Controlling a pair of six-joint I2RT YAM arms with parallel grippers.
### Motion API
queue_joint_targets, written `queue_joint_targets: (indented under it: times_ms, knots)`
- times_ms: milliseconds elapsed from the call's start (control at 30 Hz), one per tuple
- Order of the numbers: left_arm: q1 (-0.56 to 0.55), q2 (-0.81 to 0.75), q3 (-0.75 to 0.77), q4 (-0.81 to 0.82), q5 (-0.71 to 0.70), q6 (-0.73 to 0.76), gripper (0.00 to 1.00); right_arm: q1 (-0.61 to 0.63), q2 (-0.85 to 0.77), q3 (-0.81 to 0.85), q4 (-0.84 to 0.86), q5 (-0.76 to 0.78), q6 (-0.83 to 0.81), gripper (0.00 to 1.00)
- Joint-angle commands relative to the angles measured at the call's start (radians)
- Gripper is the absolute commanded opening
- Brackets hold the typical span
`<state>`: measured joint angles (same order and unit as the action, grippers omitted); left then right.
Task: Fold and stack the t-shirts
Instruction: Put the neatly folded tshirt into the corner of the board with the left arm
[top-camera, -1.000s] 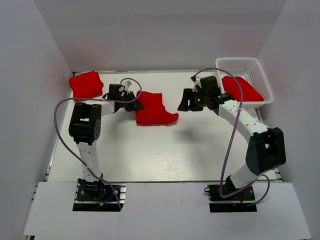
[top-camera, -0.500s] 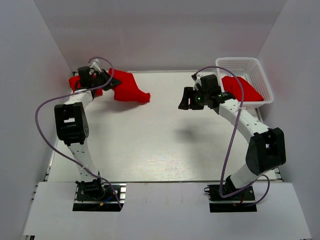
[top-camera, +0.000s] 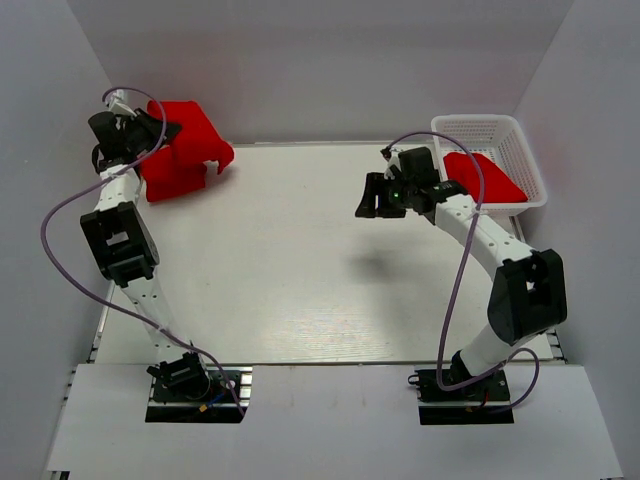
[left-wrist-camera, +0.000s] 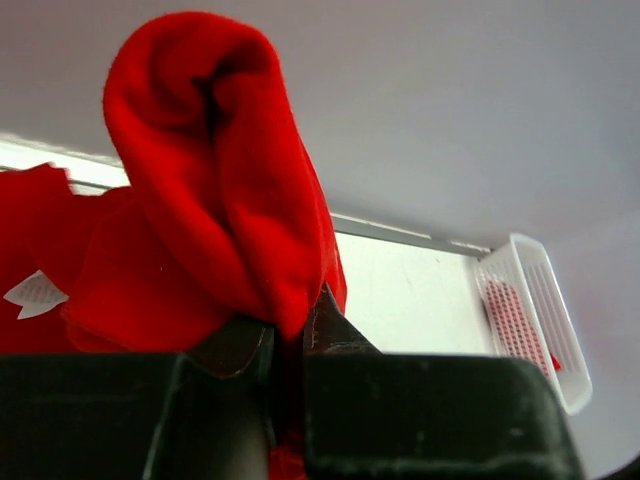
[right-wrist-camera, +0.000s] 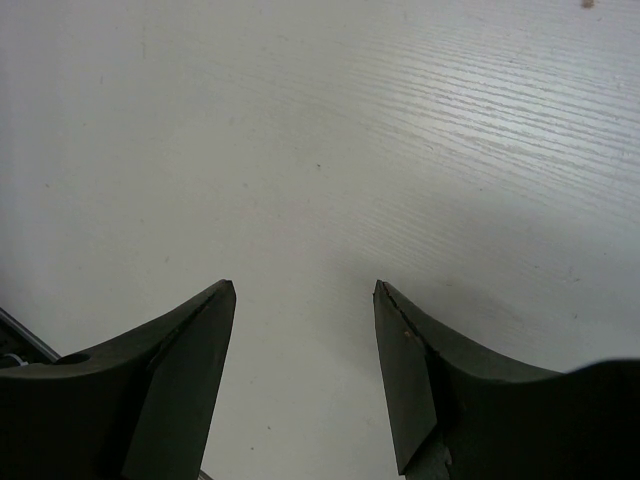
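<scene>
My left gripper is raised at the far left rear corner, shut on a bunched red t-shirt that hangs over another red t-shirt lying on the table there. In the left wrist view the held t-shirt rises from between my shut jaws, and the lying t-shirt shows at the left with a white label. A third red t-shirt lies in the white basket. My right gripper hovers open over bare table, nothing between its fingers.
The white lattice basket stands at the back right corner and shows in the left wrist view. White walls close in the table at the back and both sides. A purple cable loops off each arm.
My left gripper has carried the red t-shirt from the table's middle left to the far left rear corner and lifted it above the t-shirt lying there. The right arm has barely moved.
</scene>
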<state>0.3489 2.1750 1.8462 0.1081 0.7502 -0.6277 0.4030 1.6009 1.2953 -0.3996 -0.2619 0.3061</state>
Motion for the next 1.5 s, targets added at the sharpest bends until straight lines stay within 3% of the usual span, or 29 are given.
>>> queue_joint_targets:
  times_ms: [0,167,500,767,933,1000,1033,1100,1133,1200,1300,1467]
  knots:
    - [0.025,0.043,0.047,0.071,-0.012,-0.058,0.0,-0.01,0.027,0.053,-0.001,-0.022,-0.009,0.64]
    - [0.044,0.065,0.033,0.081,-0.092,-0.02,0.0,-0.007,0.045,0.059,-0.008,-0.036,-0.016,0.64]
    - [0.064,0.071,-0.007,-0.096,-0.354,0.115,0.0,-0.007,0.068,0.059,-0.024,-0.065,-0.019,0.64]
    - [0.119,0.104,-0.074,-0.024,-0.324,0.115,0.0,-0.006,0.082,0.061,-0.045,-0.085,-0.024,0.64]
    - [0.148,0.149,-0.023,-0.027,-0.244,0.137,0.02,-0.006,0.087,0.059,-0.047,-0.082,-0.027,0.64]
    - [0.157,0.173,0.013,-0.074,-0.216,0.151,0.13,-0.006,0.087,0.062,-0.045,-0.091,-0.025,0.64]
    - [0.157,0.174,0.013,-0.074,-0.206,0.16,0.32,-0.006,0.09,0.067,-0.047,-0.092,-0.021,0.64]
    - [0.157,0.16,-0.008,-0.065,-0.196,0.18,0.47,-0.007,0.09,0.075,-0.042,-0.092,-0.022,0.65]
    - [0.157,0.148,-0.024,-0.056,-0.186,0.18,0.62,-0.007,0.093,0.087,-0.044,-0.089,-0.022,0.7]
    - [0.157,0.114,-0.051,-0.065,-0.164,0.218,0.76,-0.007,0.096,0.107,-0.044,-0.077,-0.025,0.77]
    - [0.157,0.037,-0.138,-0.051,-0.147,0.236,0.89,-0.01,0.1,0.127,-0.038,-0.08,-0.027,0.82]
    - [0.139,-0.101,-0.318,0.063,-0.17,0.237,0.92,-0.007,0.105,0.13,-0.01,-0.112,-0.032,0.82]
